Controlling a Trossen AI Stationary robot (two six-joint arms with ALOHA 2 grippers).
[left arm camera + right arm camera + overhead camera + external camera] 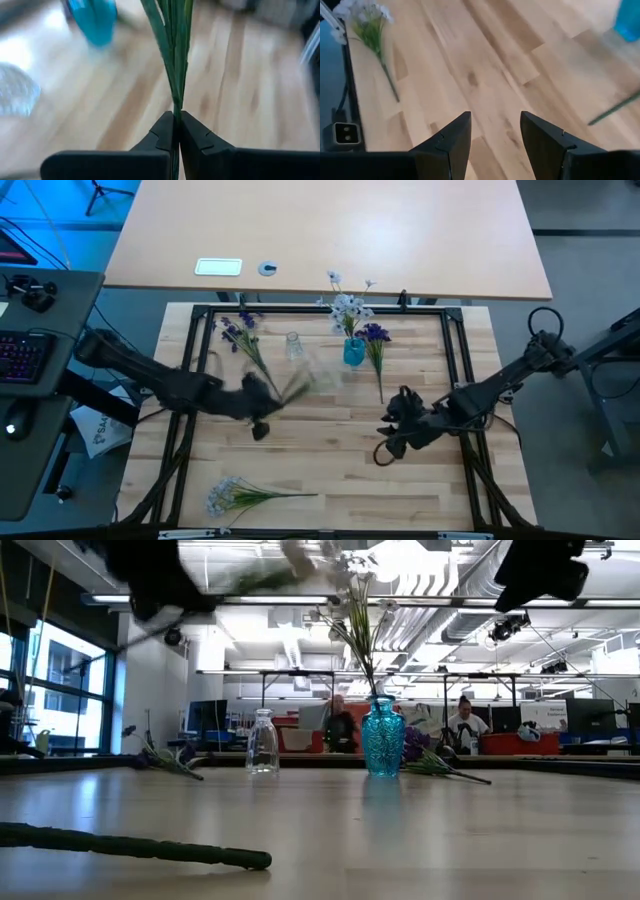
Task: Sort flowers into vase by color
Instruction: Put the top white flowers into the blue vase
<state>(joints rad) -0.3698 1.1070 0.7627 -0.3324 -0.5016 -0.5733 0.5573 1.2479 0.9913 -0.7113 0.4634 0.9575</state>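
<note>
My left gripper (272, 395) is shut on a green sprig (305, 380) held above mid-table; its blurred head points toward the blue vase. The blue vase (353, 352) holds white flowers (347, 308). One purple sprig (240, 332) lies flat near the far-left corner, and another (376, 340) lies beside the blue vase. A white sprig (232, 495) lies at the near-left edge. My right gripper (384, 440) hovers open over the right half of the table, touching nothing. My left gripper pinches the sprig's green stems (176, 102) between its two fingers, low on the stalk. The stems run straight out past the fingertips (165, 130), in line with the fingers. The sprig is lifted clear of the table (290, 570), its head away from the gripper.
A black frame (190, 360) borders the wooden work surface. The near white sprig's stem (130, 845) lies across the foreground of the low view. Bare wood lies between the two grippers and along the near-right side. People sit at desks in the room beyond the table.
</note>
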